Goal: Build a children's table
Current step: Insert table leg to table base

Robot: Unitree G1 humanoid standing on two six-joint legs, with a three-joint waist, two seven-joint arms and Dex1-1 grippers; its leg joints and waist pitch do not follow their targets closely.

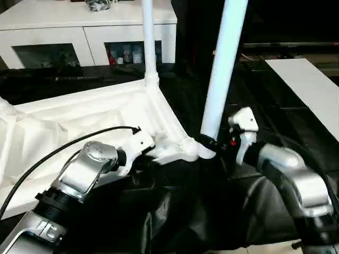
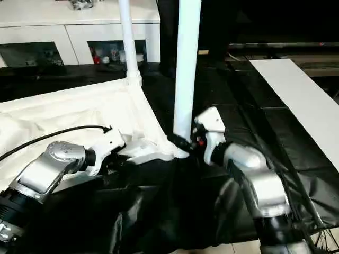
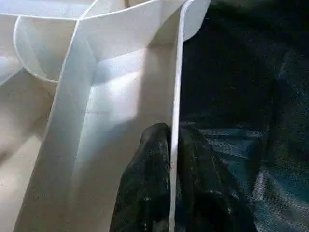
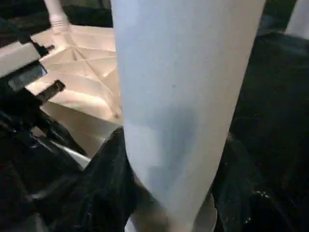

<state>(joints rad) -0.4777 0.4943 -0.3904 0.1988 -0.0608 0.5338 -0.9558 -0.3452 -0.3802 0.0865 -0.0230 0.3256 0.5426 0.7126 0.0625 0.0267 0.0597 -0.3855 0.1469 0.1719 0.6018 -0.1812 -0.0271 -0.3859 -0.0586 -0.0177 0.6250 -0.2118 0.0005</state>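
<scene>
Where writing might be read, none legible: left gripper point(image 3: 171, 159) pinches tabletop point(image 1: 79, 119) rim; right gripper point(image 4: 169, 188) clasps leg point(image 1: 222, 69).

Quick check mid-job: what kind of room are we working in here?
Probably a home-style room or a mock-up of one: a white cabinet with glass doors holding small items, a black sheet covering the work surface, a flat white board lying nearby.
</scene>
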